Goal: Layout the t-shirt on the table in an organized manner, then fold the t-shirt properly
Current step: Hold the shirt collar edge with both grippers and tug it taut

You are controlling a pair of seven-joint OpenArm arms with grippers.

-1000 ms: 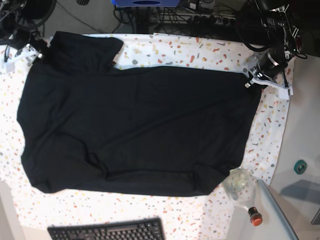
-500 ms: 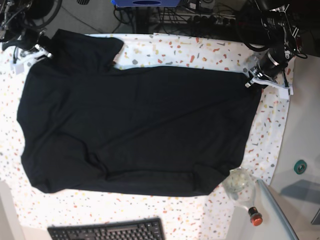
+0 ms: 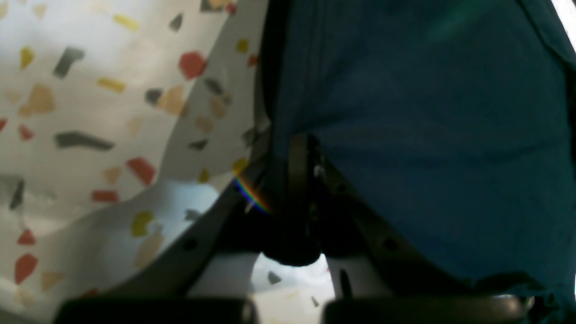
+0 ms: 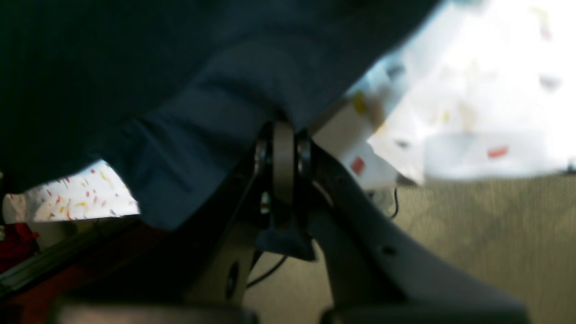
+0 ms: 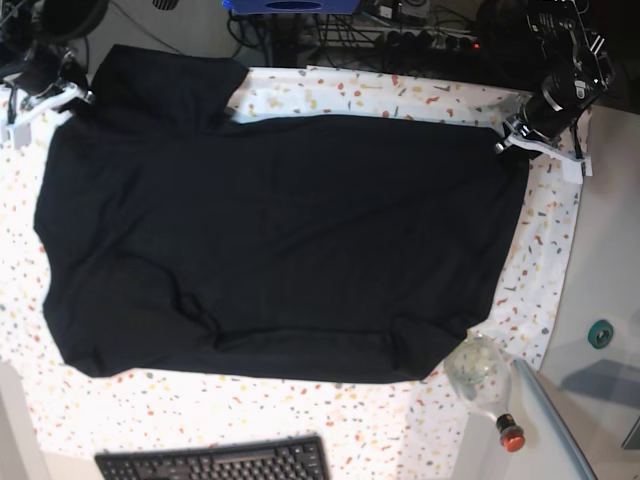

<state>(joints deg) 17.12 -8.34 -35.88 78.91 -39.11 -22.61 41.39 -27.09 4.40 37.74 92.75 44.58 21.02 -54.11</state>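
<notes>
The bench point(image 5: 545, 250) is lying wide under a white cloth flecked with red, yellow and grey chips, and a speckled margin is showing along its near edge and both sides. The t-shirt point(image 5: 280, 240), soft matte black fabric, is spreading nearly flat across most of it, rippling a little near its lower hem, with one sleeve jutting toward the far left corner. The base view is showing the whole outline; the wrist views are showing the gripper fingers and the cloth up close. At the far right corner the left gripper point(image 5: 512, 135) is pinching the t-shirt's edge, and in its wrist view the fingers point(image 3: 298, 166) are pressing together on the dark fabric where it meets the speckled cloth. At the far left corner the right gripper point(image 5: 62, 92) is sitting on the sleeve, its fingers point(image 4: 283, 157) clamping shut on a fold of cloth. A black keyboard point(image 5: 215, 462) is lying at the near edge, and a clear bottle point(image 5: 485, 385) with a red cap is resting near the right corner.
</notes>
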